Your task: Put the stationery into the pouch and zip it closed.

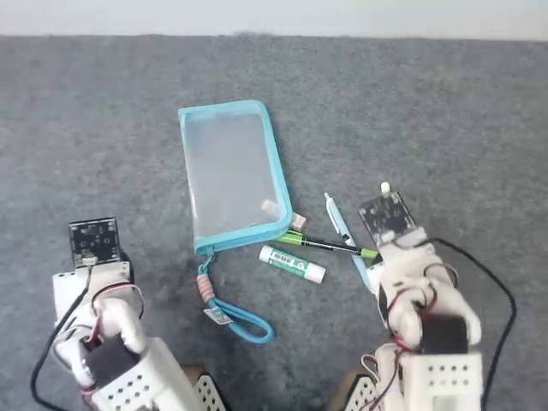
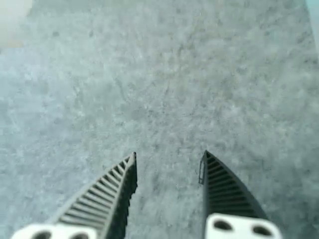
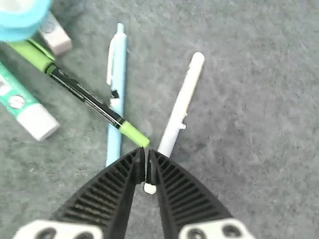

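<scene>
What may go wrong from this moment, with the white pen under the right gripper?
1. The right gripper is shut on the white pen close to one end, so the long free part may swing or slip out.
2. The green pen lies across the light blue pen right beside the gripper; a move may knock them.
3. The pouch lies flat, and the open left gripper is over bare carpet, so inserting may fail.

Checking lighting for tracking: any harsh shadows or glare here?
High view: even light, a mild sheen on the pouch. Right wrist view: the white pen casts a soft shadow on the carpet. Left wrist view: a bright patch at one edge, no hard shadows.
</scene>
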### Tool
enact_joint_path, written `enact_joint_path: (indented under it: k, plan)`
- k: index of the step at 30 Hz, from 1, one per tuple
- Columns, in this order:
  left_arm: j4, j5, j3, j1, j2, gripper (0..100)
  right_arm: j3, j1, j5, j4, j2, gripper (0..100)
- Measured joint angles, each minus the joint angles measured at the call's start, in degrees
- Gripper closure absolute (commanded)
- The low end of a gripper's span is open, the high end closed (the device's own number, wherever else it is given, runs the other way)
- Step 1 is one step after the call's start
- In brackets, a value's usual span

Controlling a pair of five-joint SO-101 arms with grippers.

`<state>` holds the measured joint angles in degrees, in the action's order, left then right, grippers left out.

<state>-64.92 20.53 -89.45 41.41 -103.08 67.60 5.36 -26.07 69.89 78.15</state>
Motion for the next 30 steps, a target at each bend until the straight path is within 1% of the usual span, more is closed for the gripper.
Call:
enact_joint_path:
  k: [5,7,9,11,15,18,20,26,29,30]
  plan:
    - [-4.7,0.0,8.2,-0.3,0.0,80,-11.6,2.0,0.1,0.1,-14.5,98.0]
    - [-5.2,0.0,11.4,-1.2,0.0,80,-15.6,3.6,1.8,0.1,-19.8,97.9]
    - [-5.2,0.0,15.5,-1.3,1.8,80,-19.3,7.5,4.0,0.1,-24.7,97.9]
    - [-5.2,0.1,20.8,-1.5,7.5,80,-22.6,12.7,6.4,0.1,-29.4,97.9]
    - [-5.7,0.1,36.3,-0.9,25.6,80,-28.5,25.2,11.5,0.1,-37.1,97.8]
    - [-9.1,0.1,51.9,1.9,43.1,80,-31.7,33.6,16.2,-0.1,-42.2,97.8]
    - [-11.8,0.1,63.5,5.0,55.6,80,-33.1,38.0,18.5,-1.6,-45.3,97.8]
    - [-21.0,0.1,97.8,14.5,88.8,80,-33.8,46.5,25.7,-9.5,-53.7,97.7]
    - [-25.7,0.1,110.4,16.8,100.7,80,-33.8,49.7,31.0,-15.3,-57.8,97.0]
    - [-26.7,0.1,113.4,17.1,103.3,80,-33.8,50.5,33.1,-17.4,-59.3,95.0]
